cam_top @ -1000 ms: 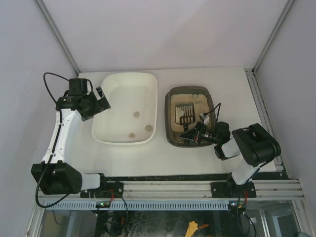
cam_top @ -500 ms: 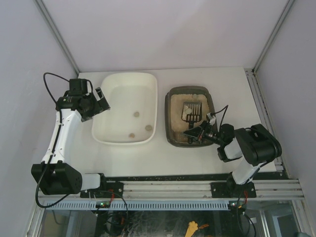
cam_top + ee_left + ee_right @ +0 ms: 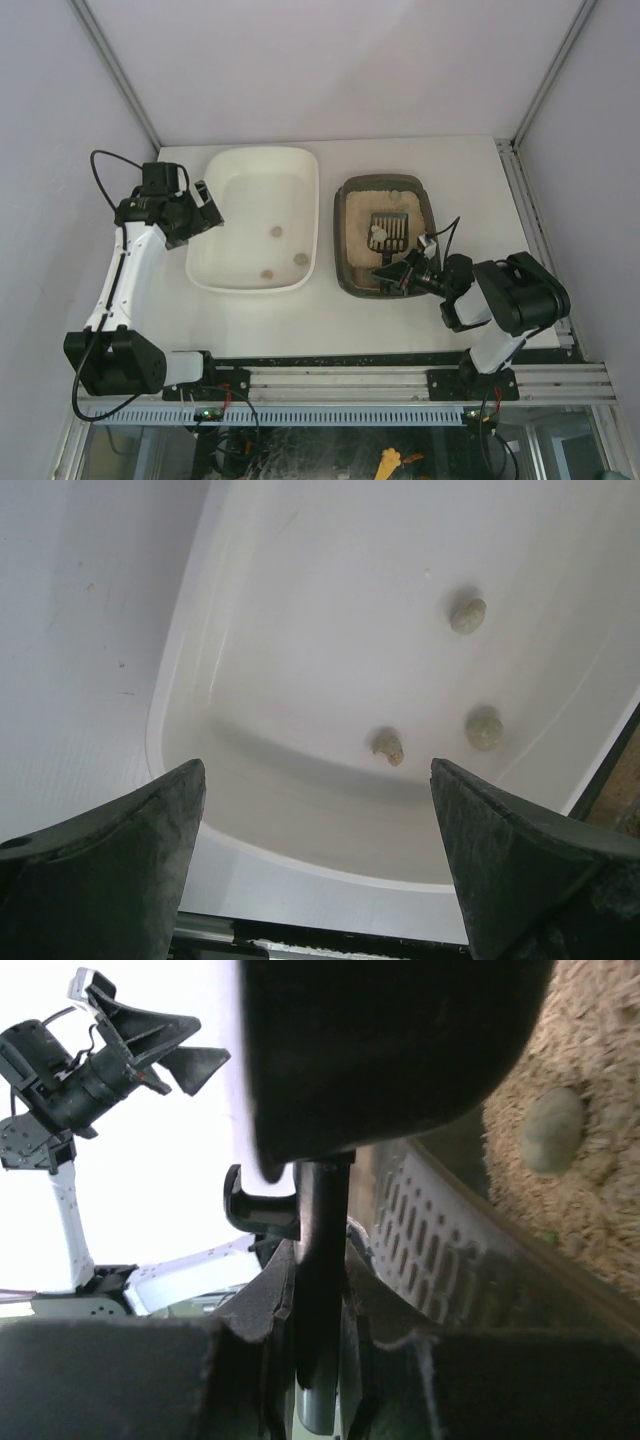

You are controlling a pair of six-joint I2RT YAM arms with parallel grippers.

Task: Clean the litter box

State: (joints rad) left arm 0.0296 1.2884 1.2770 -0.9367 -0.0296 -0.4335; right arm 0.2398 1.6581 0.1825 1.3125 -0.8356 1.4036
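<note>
The litter box point(image 3: 345, 225), a dark tray of beige litter, sits right of centre. My right gripper point(image 3: 402, 272) is at its near rim, shut on the handle of a black slotted scoop point(image 3: 389, 228). The scoop is held over the litter with a pale clump point(image 3: 377, 235) on it. In the right wrist view the gripper point(image 3: 320, 1360) clamps the handle point(image 3: 318, 1260) under the dark scoop body point(image 3: 390, 1050), and another clump point(image 3: 553, 1130) lies in the litter. My left gripper point(image 3: 205, 205) is open and empty at the white tub's left rim, which also shows between its tips in the left wrist view point(image 3: 315, 865).
The white tub point(image 3: 200, 265) stands left of the litter box and holds three clumps point(image 3: 277, 231), point(image 3: 301, 259), point(image 3: 266, 273); they also show in the left wrist view point(image 3: 467, 615). Walls close in the table on three sides, and a rail runs along the near edge.
The scoop has stayed in my right gripper and now has a clump on it. My right gripper has drawn back slightly to the right. The left arm has barely moved.
</note>
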